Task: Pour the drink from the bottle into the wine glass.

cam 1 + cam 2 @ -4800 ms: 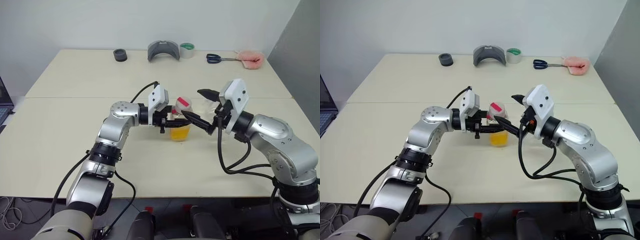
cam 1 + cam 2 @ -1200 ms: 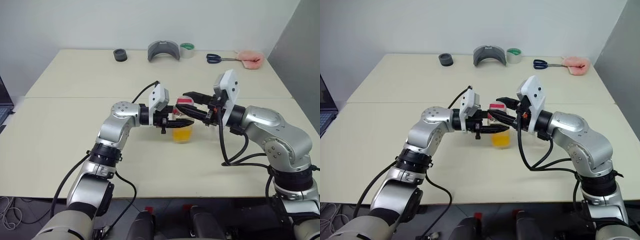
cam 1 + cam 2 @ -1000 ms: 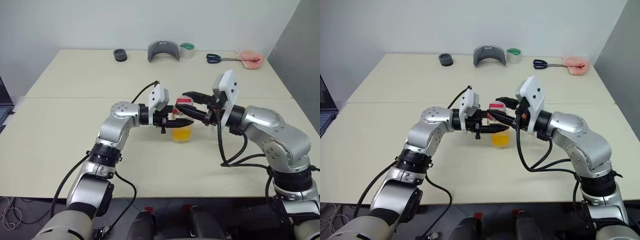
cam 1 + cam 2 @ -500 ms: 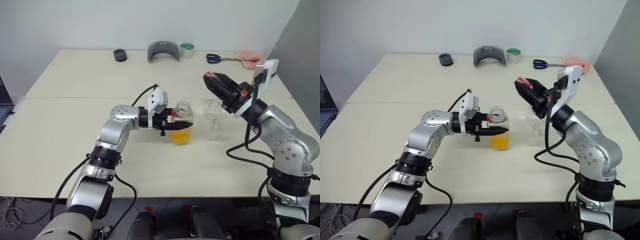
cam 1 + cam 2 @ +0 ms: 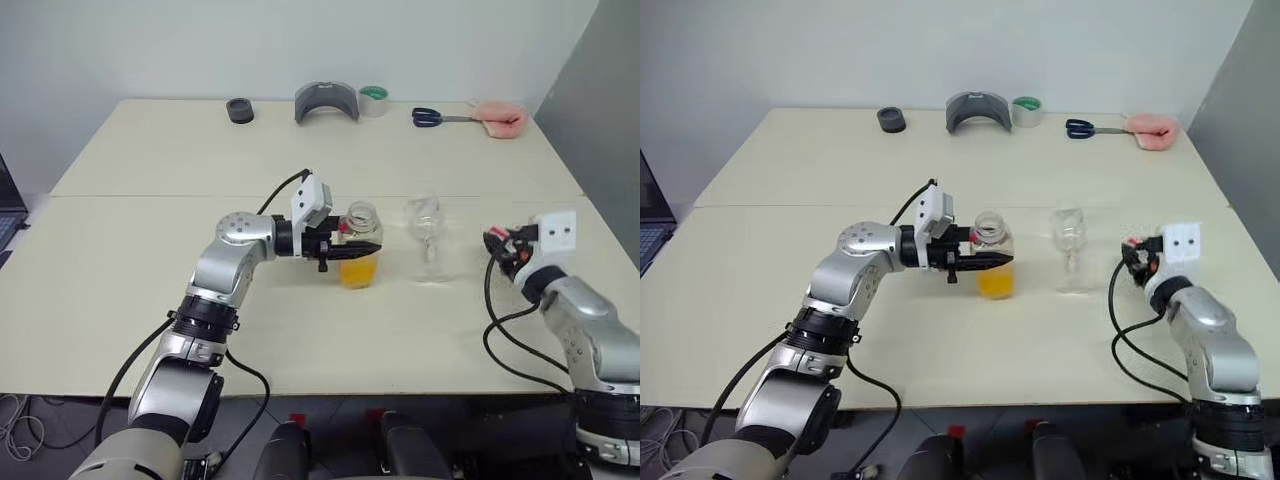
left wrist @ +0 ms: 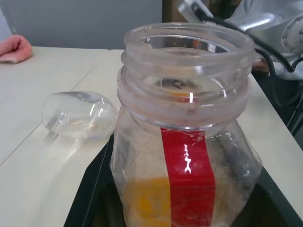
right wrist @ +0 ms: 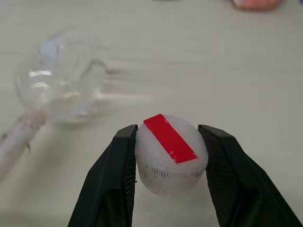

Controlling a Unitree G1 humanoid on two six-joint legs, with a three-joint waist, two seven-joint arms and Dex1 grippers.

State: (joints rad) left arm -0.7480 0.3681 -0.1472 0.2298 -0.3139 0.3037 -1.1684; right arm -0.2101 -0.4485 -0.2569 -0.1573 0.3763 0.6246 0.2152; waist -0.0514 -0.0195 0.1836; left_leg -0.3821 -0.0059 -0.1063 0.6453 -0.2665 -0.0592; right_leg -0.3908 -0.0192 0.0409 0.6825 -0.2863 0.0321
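Bottle (image 5: pixel 360 246) stands uncapped near the middle of the table (image 5: pixel 150 290), the left gripper (image 5: pixel 352 247) clamped tight around its body. Drink (image 5: pixel 360 270) fills only the lower part; in the left wrist view the black fingers and label hide much of it. Just beside it the glass (image 5: pixel 428 236) lies on its side, its clear stem hard to trace against the tabletop. Well apart at the table's right side, the right gripper (image 7: pixel 168 156) pinches the cap (image 7: pixel 170 153); from the head views its fingertips are too small to make out.
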